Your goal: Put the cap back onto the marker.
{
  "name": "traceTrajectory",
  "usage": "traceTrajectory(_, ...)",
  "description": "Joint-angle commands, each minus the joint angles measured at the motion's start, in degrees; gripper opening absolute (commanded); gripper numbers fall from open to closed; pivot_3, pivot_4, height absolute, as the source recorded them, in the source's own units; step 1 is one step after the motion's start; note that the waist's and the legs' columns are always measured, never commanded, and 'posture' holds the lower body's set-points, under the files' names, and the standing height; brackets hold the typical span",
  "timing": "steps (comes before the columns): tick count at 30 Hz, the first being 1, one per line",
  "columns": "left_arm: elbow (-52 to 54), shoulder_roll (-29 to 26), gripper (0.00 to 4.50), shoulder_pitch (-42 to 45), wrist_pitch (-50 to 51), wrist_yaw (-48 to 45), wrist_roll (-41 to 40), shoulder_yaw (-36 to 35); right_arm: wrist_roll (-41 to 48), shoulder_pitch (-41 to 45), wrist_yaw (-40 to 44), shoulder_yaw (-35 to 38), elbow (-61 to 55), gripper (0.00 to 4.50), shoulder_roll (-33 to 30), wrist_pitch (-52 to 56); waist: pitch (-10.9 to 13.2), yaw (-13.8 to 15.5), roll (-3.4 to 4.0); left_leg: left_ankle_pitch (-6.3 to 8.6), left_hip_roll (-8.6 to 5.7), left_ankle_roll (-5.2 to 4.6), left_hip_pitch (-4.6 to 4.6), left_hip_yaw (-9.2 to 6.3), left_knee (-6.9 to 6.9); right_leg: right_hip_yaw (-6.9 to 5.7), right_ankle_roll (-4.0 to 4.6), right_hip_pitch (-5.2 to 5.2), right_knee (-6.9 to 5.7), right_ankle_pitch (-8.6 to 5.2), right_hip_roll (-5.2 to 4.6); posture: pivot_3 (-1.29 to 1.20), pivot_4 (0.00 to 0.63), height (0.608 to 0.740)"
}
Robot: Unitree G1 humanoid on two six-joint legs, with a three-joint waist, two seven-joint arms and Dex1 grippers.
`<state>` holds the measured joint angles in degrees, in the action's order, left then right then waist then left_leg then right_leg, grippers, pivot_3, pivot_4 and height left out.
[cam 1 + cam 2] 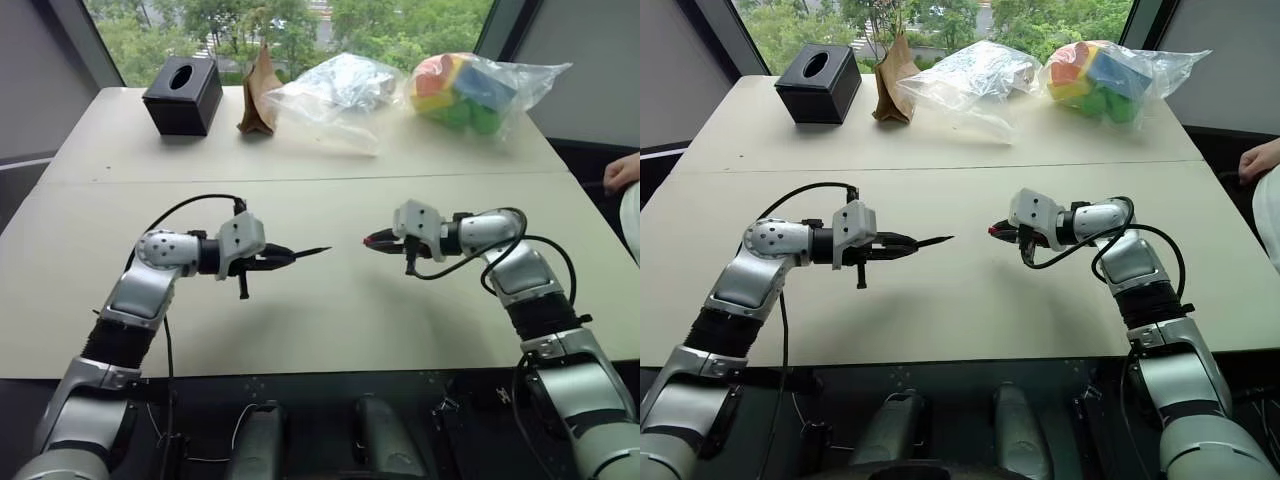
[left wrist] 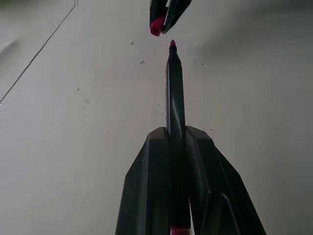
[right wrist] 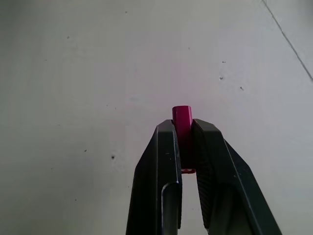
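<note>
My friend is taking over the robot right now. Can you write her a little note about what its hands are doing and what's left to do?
Left gripper: jaws shut on the marker, its tip pointing toward the right gripper.
Right gripper: jaws shut on the cap.
Both are held above the table, facing each other with a gap between cap and tip.
Done: both pieces picked up.
Left: line them up, push the cap onto the tip.

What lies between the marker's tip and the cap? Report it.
Nothing: in the left eye view only bare table shows behind the gap between the marker and the cap, both held above it.
</note>
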<state>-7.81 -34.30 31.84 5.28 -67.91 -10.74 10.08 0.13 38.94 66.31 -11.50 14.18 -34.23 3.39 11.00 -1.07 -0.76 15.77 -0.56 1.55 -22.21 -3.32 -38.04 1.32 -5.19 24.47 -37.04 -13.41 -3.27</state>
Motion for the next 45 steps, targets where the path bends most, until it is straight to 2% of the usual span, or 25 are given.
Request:
traceTrajectory(1, -1.6, 0.4, 0.00, 2.3, -2.0, -1.9, -0.5, 0.0, 0.7, -0.9, 0.2, -1.0, -8.1, 0.07, -0.3, 3.6, 0.0, 0.0, 0.00, 0.00, 0.00, 0.00, 0.00, 0.00, -0.01, 0.00, 0.00, 0.00, 0.00, 0.00, 0.00, 0.00, 0.150, 0.740)
traceTrajectory(7, -3.7, 1.1, 0.00, 3.8, -3.6, -3.1, 0.1, 0.4, 0.6, -2.0, -0.6, -1.8, -12.5, 0.07, -0.7, 6.2, 0.0, 0.1, 0.00, 0.00, -0.01, 0.00, -0.02, 0.01, -0.02, 0.00, 0.00, 0.00, 0.00, 0.00, -0.01, 0.00, 0.150, 0.740)
traceTrajectory(26, -4.2, 1.0, 0.00, 3.3, -5.0, -3.4, 1.6, 0.4, 3.1, -2.0, 1.0, -1.5, -16.6, 0.07, -0.8, 11.5, 0.0, 0.1, 0.00, 0.00, 0.00, 0.00, -0.02, -0.01, -0.03, 0.00, 0.00, 0.00, 0.00, 0.00, 0.00, 0.00, 0.150, 0.740)
traceTrajectory(45, -2.4, 1.8, 0.00, 2.9, -4.0, -2.7, 1.6, 0.8, 3.2, -1.0, -0.4, -3.2, -16.6, 0.07, 0.9, 11.8, 0.0, 0.1, 0.00, 0.00, 0.00, 0.00, -0.02, -0.01, -0.03, 0.00, 0.00, 0.00, 0.00, 0.00, 0.00, 0.00, 0.150, 0.740)
